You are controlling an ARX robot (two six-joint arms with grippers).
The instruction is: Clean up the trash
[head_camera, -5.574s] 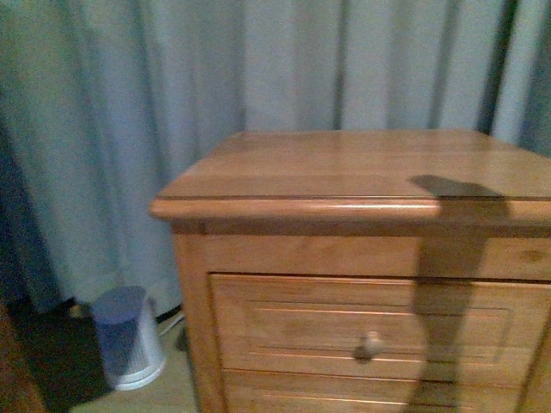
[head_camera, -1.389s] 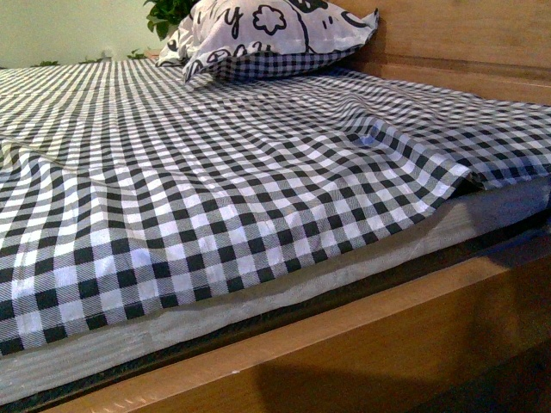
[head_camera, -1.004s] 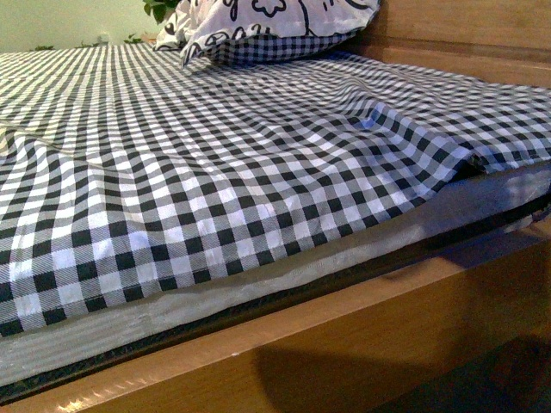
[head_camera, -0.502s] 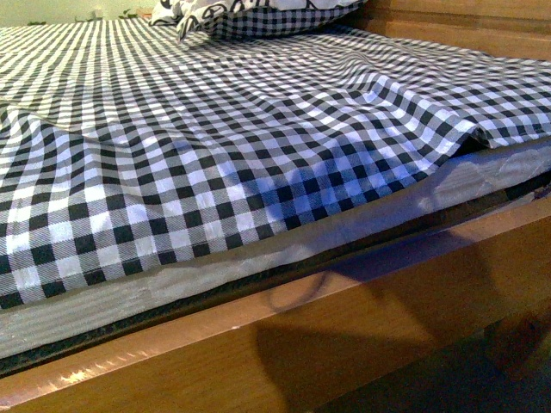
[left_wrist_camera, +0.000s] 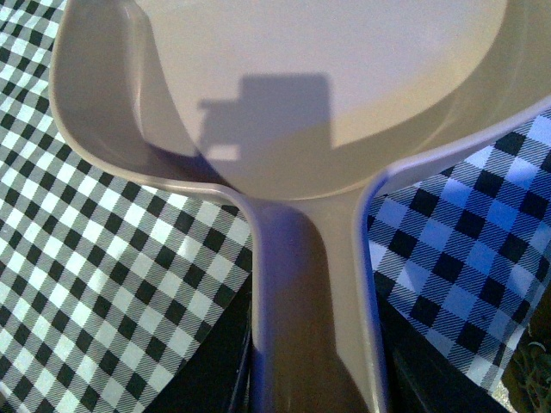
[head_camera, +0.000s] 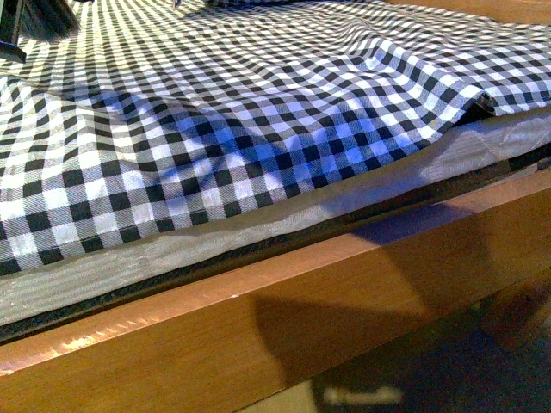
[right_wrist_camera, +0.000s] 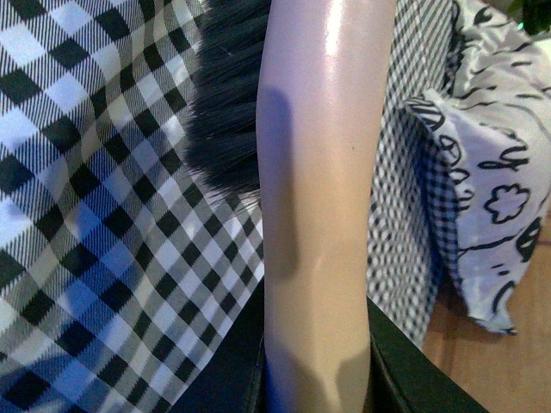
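My left gripper (left_wrist_camera: 314, 379) is shut on the handle of a beige dustpan (left_wrist_camera: 327, 95), held above the black-and-white checked bedsheet (left_wrist_camera: 103, 275). The pan is empty. My right gripper (right_wrist_camera: 314, 379) is shut on the beige handle of a brush (right_wrist_camera: 318, 172); its black bristles (right_wrist_camera: 228, 95) hang over the checked sheet (right_wrist_camera: 95, 241). No trash shows in any view. In the front view neither gripper shows clearly; a dark shape sits at the top left corner (head_camera: 17, 34).
The front view shows the checked sheet (head_camera: 258, 112) over a mattress edge (head_camera: 258, 232) on a wooden bed frame (head_camera: 301, 301), with dark floor below at the right. A patterned pillow (right_wrist_camera: 491, 172) lies by the wooden headboard (right_wrist_camera: 482, 361).
The front view has shifted from a wooden nightstand to the bed, then tilted down. The pillow has left the front view and more of the bed frame and floor shows.
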